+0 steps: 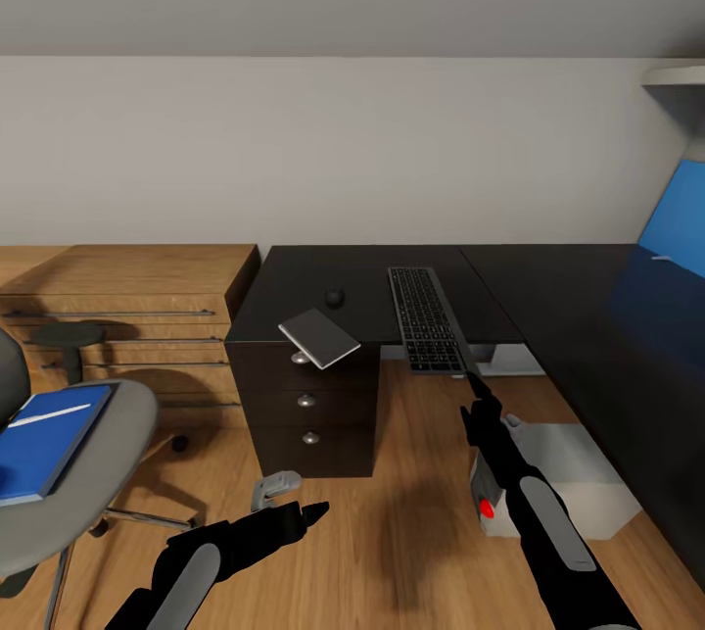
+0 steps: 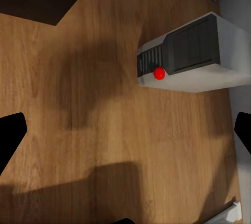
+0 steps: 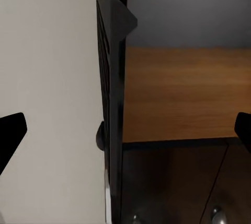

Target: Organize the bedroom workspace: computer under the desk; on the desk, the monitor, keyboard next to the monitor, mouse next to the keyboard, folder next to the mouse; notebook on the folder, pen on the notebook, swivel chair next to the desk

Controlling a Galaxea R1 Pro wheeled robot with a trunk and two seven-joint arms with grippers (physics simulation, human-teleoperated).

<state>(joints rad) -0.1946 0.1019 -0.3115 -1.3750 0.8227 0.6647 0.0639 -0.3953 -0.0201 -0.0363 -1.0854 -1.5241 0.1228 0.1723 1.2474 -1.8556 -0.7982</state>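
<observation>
The right gripper [image 1: 474, 385], black, points at the near end of the slim black-keyed keyboard [image 1: 427, 318], which overhangs the near edge of the black-topped desk [image 1: 548, 297]; its fingers [image 3: 11, 132] stand wide apart. The left gripper [image 1: 315, 509] hangs low over the light wood plank floor [image 2: 94, 104], fingers [image 2: 10, 132] likewise spread wide, holding nothing. On the desk, left of the keyboard, lie the tiny black mouse [image 1: 335, 297] and the thin grey notebook [image 1: 319, 337], which juts over the edge above the dark drawer unit [image 1: 308, 414]. The light grey computer tower [image 1: 553, 483] lies on the floor under the desk. At the far left, the bright blue folder [image 1: 44, 442] rests on the grey swivel chair [image 1: 93, 483].
</observation>
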